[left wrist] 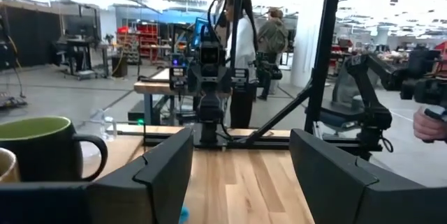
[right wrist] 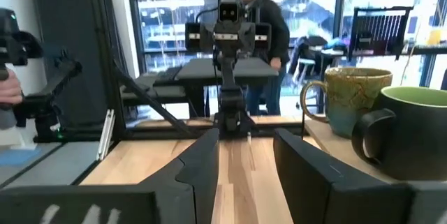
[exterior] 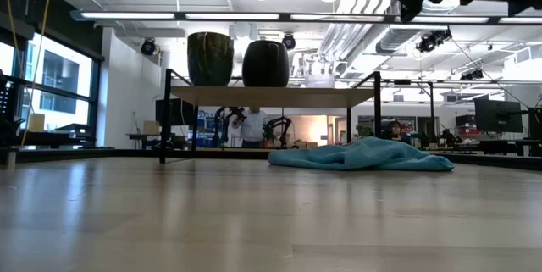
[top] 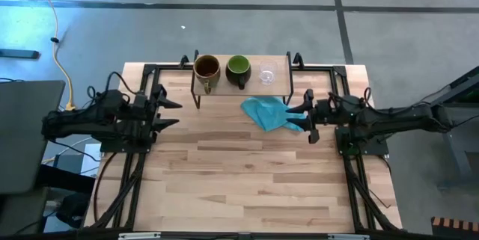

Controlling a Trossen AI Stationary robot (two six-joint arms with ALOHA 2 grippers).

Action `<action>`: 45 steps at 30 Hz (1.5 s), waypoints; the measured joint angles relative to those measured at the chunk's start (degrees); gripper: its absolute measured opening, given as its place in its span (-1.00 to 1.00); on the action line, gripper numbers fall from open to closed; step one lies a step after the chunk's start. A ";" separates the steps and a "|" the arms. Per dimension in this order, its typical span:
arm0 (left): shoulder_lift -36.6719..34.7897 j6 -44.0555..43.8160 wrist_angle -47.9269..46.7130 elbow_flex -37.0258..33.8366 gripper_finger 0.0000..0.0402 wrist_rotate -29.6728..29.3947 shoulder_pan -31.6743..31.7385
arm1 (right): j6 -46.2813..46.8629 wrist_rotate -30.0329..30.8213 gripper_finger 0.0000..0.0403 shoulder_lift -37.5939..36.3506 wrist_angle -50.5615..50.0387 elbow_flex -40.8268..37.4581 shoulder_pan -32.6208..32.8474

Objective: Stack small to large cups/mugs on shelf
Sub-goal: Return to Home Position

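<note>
The desk (top: 247,188) is a wide wooden top with the shelf (top: 243,89) standing at its far edge, midway between the two sides. The left tool (top: 171,114) hangs over the desk's left side, level with the shelf's front and well apart from it. Its fingers are spread wide and hold nothing. The right tool (top: 305,117) hangs opposite on the right side, its fingers parted less widely and also bare.

A crumpled blue cloth (top: 271,113) lies on the desk just in front of the shelf's right half. Its edge reaches under the right tool's fingertips, though it is hard to say whether they touch.

Three vessels stand upright in a row on the shelf, side by side rather than nested. The tan mug (top: 206,68) is at the left end and the dark mug (top: 238,66), green inside, is just beside it in the middle. Both handles point toward the desk's middle. The glass cup (top: 267,73) is at the right end, and in the low view it is barely discernible against the bright room.

People stand in the room beyond the desk.
</note>
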 joint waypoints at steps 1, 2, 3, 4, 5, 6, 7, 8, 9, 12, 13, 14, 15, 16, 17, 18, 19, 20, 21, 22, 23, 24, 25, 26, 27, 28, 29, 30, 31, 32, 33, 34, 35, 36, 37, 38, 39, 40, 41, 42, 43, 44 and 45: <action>-0.57 0.20 -0.51 0.00 0.12 0.15 0.00 | 0.09 -0.04 -0.36 -0.32 1.51 -0.99 0.00; -1.23 0.20 -1.12 0.00 0.12 0.15 0.00 | 0.24 -0.17 -0.36 -0.75 2.83 -1.99 0.00; -1.88 0.19 -2.00 0.00 0.12 0.19 0.00 | 0.24 -0.45 -0.36 -1.13 4.29 -2.83 0.01; -2.50 0.17 -2.61 -0.06 0.12 0.23 0.00 | 0.26 -0.66 -0.36 -1.70 5.81 -3.67 0.00; -3.27 0.17 -2.60 -0.43 0.12 0.26 0.00 | 0.26 -0.75 -0.36 -2.37 7.09 -4.48 0.00; -4.23 0.17 -2.50 -1.04 0.12 0.26 0.00 | 0.26 -0.88 -0.36 -3.06 7.91 -5.06 0.02; -5.31 0.12 -2.31 -1.79 0.12 0.17 0.00 | 0.26 -0.89 -0.36 -3.74 8.25 -5.64 0.00; -6.44 -0.36 -1.83 -2.71 0.12 -0.25 0.00 | 0.28 -0.87 -0.36 -4.38 8.29 -6.11 0.00; -7.67 -0.89 -1.44 -3.67 0.12 -0.80 0.00 | 0.31 -0.87 -0.36 -5.04 8.23 -6.52 0.00; -11.40 -2.42 -1.42 -6.49 0.12 -1.31 0.00 | 1.26 -0.86 -0.36 -6.75 8.36 -7.50 -0.04; -12.57 -2.88 -1.45 -7.28 0.12 -1.36 0.00 | 1.33 -0.87 -0.36 -7.20 8.39 -7.80 -0.04; -13.86 -3.20 -1.50 -8.06 0.12 -1.38 0.00 | 1.35 -0.85 -0.36 -7.59 8.39 -8.16 -0.04; -15.03 -3.28 -1.45 -8.71 0.12 -1.40 0.00 | 1.35 -0.85 -0.36 -7.98 8.23 -8.47 -0.04; -16.17 -3.30 -1.36 -9.32 0.12 -1.43 0.00 | 1.33 -0.85 -0.36 -8.40 8.35 -8.77 -0.04; -17.40 -3.30 -1.33 -9.96 0.12 -1.68 0.00 | 1.30 -0.85 -0.36 -8.83 8.69 -9.11 -0.04; -18.31 -3.32 -1.31 -10.64 0.12 -2.25 0.00 | 1.25 -0.85 -0.36 -9.20 8.79 -9.33 -0.04; -18.02 -3.43 -1.15 -10.85 0.12 -2.66 0.00 | 1.21 -0.83 -0.36 -9.57 9.05 -9.67 -0.04; -17.94 -3.70 -1.45 -11.04 0.12 -2.85 0.00 | 1.22 -0.84 -0.36 -10.02 9.11 -10.10 -0.04; -17.98 -3.75 -1.88 -11.16 0.12 -2.98 0.00 | 1.20 -0.85 -0.36 -10.47 9.00 -10.46 -0.02; -17.94 -3.74 -1.42 -11.25 0.12 -2.97 0.00 | 1.32 -0.83 -0.36 -10.83 9.19 -10.81 -0.04; -17.99 -3.90 -1.07 -11.49 0.12 -2.95 0.00 | 1.36 -0.83 -0.36 -11.28 9.47 -11.25 -0.04; -18.07 -4.26 -1.27 -11.86 0.12 -2.91 -0.01 | 1.37 -0.83 -0.36 -11.85 9.79 -11.82 -0.04; -18.00 -4.40 -1.67 -12.03 0.12 -2.75 -0.02 | 1.44 -0.81 -0.36 -12.26 10.30 -12.34 -0.04; -17.95 -4.43 -1.69 -12.07 0.12 -2.40 -0.02 | 1.56 -0.81 -0.36 -12.60 11.12 -12.84 -0.04; -18.01 -4.44 -1.50 -12.07 0.12 -2.25 -0.02 | 1.64 -0.82 -0.36 -13.03 11.70 -13.38 -0.04; -18.09 -4.61 -1.09 -12.13 0.12 -2.25 -0.02 | 1.69 -0.81 -0.36 -13.45 12.25 -13.94 -0.04; -18.07 -4.78 -0.68 -12.37 0.12 -2.25 -0.02 | 1.77 -0.81 -0.36 -13.84 12.82 -14.44 -0.04; -18.06 -5.02 -0.72 -12.60 0.12 -2.25 -0.02 | 1.79 -0.83 -0.36 -14.17 13.59 -15.00 -0.03; -17.99 -5.20 -0.51 -12.75 0.12 -2.25 -0.02 | 2.06 -0.81 -0.36 -14.51 14.22 -15.56 -0.04; -18.02 -5.21 0.29 -13.06 0.12 -2.24 -0.02 | 2.51 -0.80 -0.36 -14.87 14.76 -16.12 -0.04; -18.06 -5.23 1.34 -13.48 0.12 -2.25 -0.02 | 2.83 -0.79 -0.36 -15.16 15.55 -16.73 -0.04; -18.05 -5.25 2.32 -14.06 0.12 -2.26 -0.02 | 2.88 -0.79 -0.36 -15.45 16.19 -17.23 -0.02; -18.05 -5.28 3.10 -14.76 0.12 -2.28 -0.02 | 2.95 -0.79 -0.36 -15.69 16.62 -17.62 -0.02; -18.01 -5.55 4.23 -15.47 0.12 -2.25 -0.02 | 3.06 -0.78 -0.36 -15.76 16.76 -17.77 -0.02; -18.01 -5.79 5.49 -16.18 0.12 -2.25 -0.02 | 3.04 -0.71 -0.36 -15.89 16.81 -17.77 -0.02; -18.02 -5.94 6.81 -16.88 0.12 -2.25 -0.02 | 2.94 -0.68 -0.36 -15.95 16.79 -17.77 -0.02; -18.03 -6.16 8.13 -17.57 0.12 -2.27 -0.02 | 2.90 -0.66 -0.36 -15.98 16.81 -17.77 -0.02; -18.03 -6.42 9.10 -18.24 0.12 -2.28 -0.02 | 2.90 -0.66 -0.36 -16.00 16.82 -17.77 -0.02; -18.01 -6.70 10.03 -18.92 0.12 -2.24 -0.02 | 2.90 -0.68 -0.36 -16.00 16.87 -17.77 -0.02; -18.01 -6.93 11.33 -19.65 0.12 -2.25 -0.02 | 2.90 -0.68 -0.36 -15.99 16.84 -17.77 -0.02; -18.01 -7.21 12.84 -20.39 0.12 -2.23 -0.02 | 2.88 -0.68 -0.36 -15.97 16.80 -17.77 -0.02; -18.03 -7.19 14.59 -21.22 0.12 -2.14 -0.02 | 2.88 -0.68 -0.36 -16.00 16.80 -17.77 -0.02; -18.03 -7.21 16.25 -22.10 0.12 -1.96 -0.02 | 2.88 -0.68 -0.36 -16.00 16.82 -17.77 -0.02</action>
